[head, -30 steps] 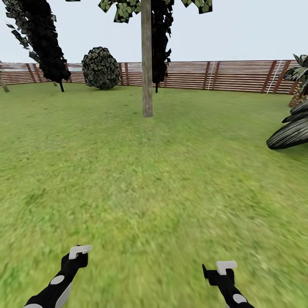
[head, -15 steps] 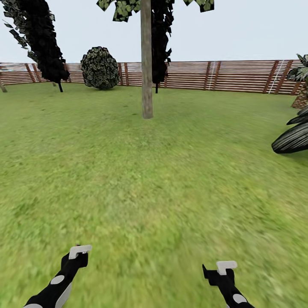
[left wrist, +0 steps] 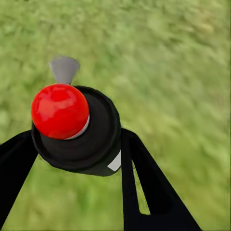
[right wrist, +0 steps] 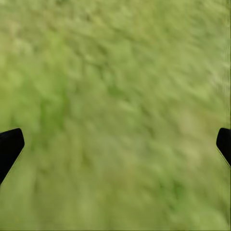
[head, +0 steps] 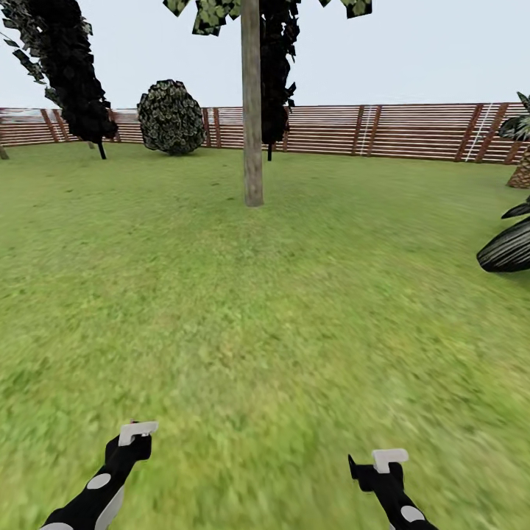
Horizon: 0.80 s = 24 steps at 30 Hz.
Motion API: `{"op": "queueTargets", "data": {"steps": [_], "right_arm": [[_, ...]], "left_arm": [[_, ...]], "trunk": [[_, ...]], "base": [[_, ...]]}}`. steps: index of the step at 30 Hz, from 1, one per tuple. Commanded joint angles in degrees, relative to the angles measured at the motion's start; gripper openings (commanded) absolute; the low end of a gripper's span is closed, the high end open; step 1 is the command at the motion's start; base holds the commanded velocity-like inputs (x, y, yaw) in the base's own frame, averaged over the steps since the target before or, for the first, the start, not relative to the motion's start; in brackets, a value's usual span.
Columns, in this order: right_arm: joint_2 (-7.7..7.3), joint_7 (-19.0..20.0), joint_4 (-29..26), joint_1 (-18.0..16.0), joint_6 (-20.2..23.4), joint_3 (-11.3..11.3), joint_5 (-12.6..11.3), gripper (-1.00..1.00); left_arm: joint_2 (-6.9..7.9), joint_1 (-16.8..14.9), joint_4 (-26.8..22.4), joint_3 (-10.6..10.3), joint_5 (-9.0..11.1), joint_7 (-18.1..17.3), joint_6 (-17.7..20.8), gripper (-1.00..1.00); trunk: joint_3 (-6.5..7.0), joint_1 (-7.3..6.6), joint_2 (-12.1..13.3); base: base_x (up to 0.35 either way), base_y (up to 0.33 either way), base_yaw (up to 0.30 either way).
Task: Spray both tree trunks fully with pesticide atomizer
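Observation:
The pesticide atomizer [left wrist: 98, 137], a black body with a red round knob and a grey nozzle, sits between the black fingers of my left gripper [left wrist: 77, 149], which is shut on it above the grass floor [left wrist: 183, 72]. In the head view my left gripper [head: 138, 434] and right gripper [head: 388, 461] hang low over the lawn. My right gripper [right wrist: 115, 144] is open, with only blurry grass between its fingers. One tree trunk [head: 252, 125], a thick straight grey-beige column, stands ahead at mid-distance, a little left of centre.
A brown slatted fence [head: 383, 130] closes the lawn behind the tree. A round dark bush [head: 171, 116] and black cypress-like trees [head: 70, 70] stand at the back left. A dark palm frond [head: 508, 250] reaches in from the right edge. Open grass lies between me and the trunk.
The whole head view has shifted: the trunk base sits slightly lower and the palm frond has slid right, so the camera moved forward. Both arms hold the same pose.

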Motion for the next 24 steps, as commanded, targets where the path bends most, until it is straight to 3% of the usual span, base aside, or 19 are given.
{"op": "queueTargets", "data": {"steps": [1, 17, 21, 22, 24], "right_arm": [[0.0, 0.0, 0.0, 0.0, 0.0, 0.0, 0.0, 1.0], [0.08, -0.08, 0.03, 0.05, -0.31, -0.04, -0.34, 1.0], [0.09, -0.13, 0.0, 1.63, -8.18, -0.23, -1.78, 1.0], [0.12, -0.1, 0.0, 2.57, -12.23, -0.21, -2.17, 1.0], [0.15, -0.06, 0.03, 2.92, -13.7, -0.19, -2.3, 1.0]], "left_arm": [[0.0, 0.0, -0.01, 0.01, 0.0, 0.01, 0.0, -1.0], [0.0, 0.0, -0.01, 0.01, -0.05, 0.0, 0.0, -1.0], [0.0, 0.0, -0.01, 0.01, -0.04, 0.0, 0.0, -1.0], [0.0, 0.0, -0.01, 0.01, -0.01, 0.0, 0.0, -1.0], [-0.01, 0.0, -0.01, -0.02, 0.0, -0.01, 0.0, -1.0]], "trunk": [[0.0, 0.0, 0.0], [0.0, 0.0, 0.0], [0.0, 0.0, 0.0], [0.0, 0.0, 0.0], [0.0, 0.0, 0.0]], "base": [[0.338, 0.0, 0.0], [0.338, 0.0, 0.0], [0.338, 0.0, 0.0], [0.338, 0.0, 0.0], [0.338, 0.0, 0.0]]}}
